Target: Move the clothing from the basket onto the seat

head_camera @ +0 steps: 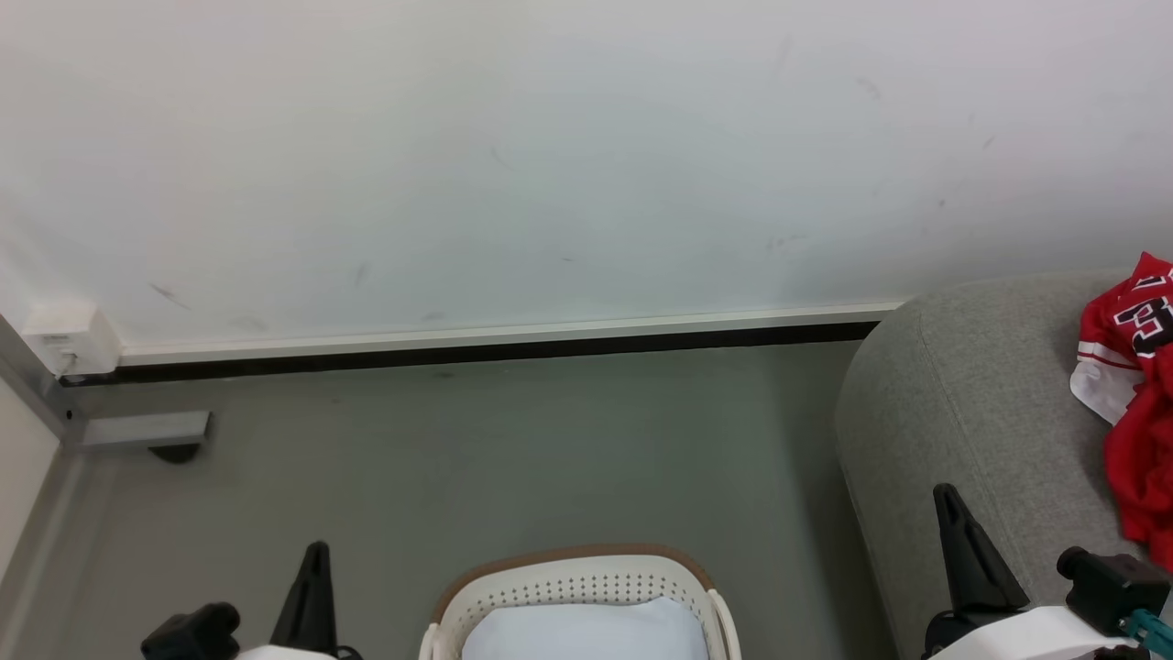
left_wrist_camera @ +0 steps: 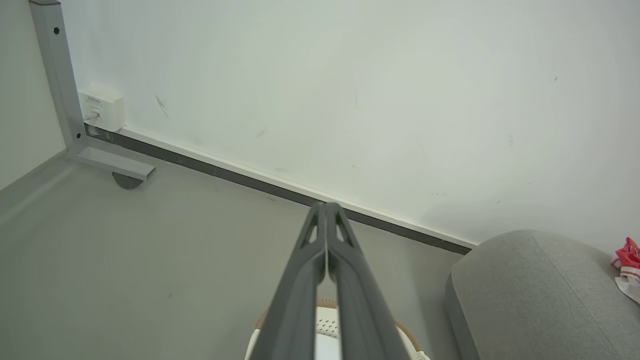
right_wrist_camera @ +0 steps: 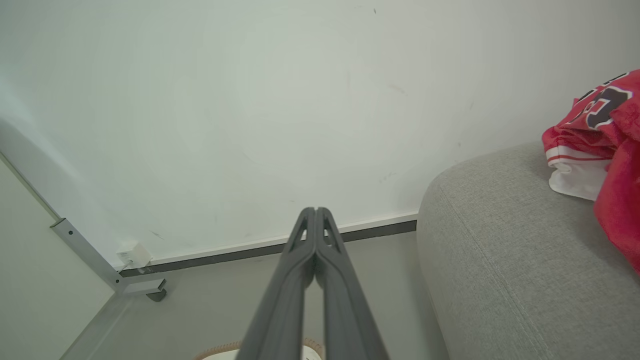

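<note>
The clothing point(head_camera: 1136, 403) lies bunched on the seat point(head_camera: 962, 422). Its heap seemingly runs from the wall toward the robot, jersey end wallward, though the frame edge cuts it off. Flanking the basket point(head_camera: 568, 582), the left gripper point(left_wrist_camera: 326, 206) and right gripper point(right_wrist_camera: 316, 210) are pressed together, empty.

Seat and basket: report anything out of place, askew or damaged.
Nothing damaged or spilled. The red clothing lies crumpled in a heap on the seat, not laid flat. The basket stands upright, holding a pale sheet.
</note>
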Tool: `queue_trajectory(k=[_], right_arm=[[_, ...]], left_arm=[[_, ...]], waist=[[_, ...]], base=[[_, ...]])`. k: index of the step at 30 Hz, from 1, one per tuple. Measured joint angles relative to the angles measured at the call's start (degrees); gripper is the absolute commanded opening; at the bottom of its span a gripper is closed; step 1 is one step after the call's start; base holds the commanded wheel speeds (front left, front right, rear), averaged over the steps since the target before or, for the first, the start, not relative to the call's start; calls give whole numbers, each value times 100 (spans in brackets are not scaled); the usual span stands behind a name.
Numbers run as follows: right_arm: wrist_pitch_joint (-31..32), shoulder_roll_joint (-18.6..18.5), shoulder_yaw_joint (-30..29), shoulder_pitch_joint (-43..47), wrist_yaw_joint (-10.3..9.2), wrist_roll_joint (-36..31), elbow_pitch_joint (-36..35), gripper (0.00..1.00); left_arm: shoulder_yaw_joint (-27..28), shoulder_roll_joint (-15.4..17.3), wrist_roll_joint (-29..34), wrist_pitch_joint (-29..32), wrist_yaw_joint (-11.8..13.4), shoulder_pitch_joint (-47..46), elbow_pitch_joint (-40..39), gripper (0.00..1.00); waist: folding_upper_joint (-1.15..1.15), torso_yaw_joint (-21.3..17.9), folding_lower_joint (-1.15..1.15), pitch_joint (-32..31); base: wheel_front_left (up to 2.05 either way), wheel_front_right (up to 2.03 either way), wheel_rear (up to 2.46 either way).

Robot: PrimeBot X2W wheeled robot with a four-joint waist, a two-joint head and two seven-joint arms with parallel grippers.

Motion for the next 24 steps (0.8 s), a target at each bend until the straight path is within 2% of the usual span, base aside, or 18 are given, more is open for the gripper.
queue_trajectory(k=[24], right_arm=[[584,142,-535,19,-1,1825,-158,0]], left_arm=[[136,0,-2135,539,-108,-27,-190,0]], waist=[[0,67,0,15]], base=[[0,0,0]])
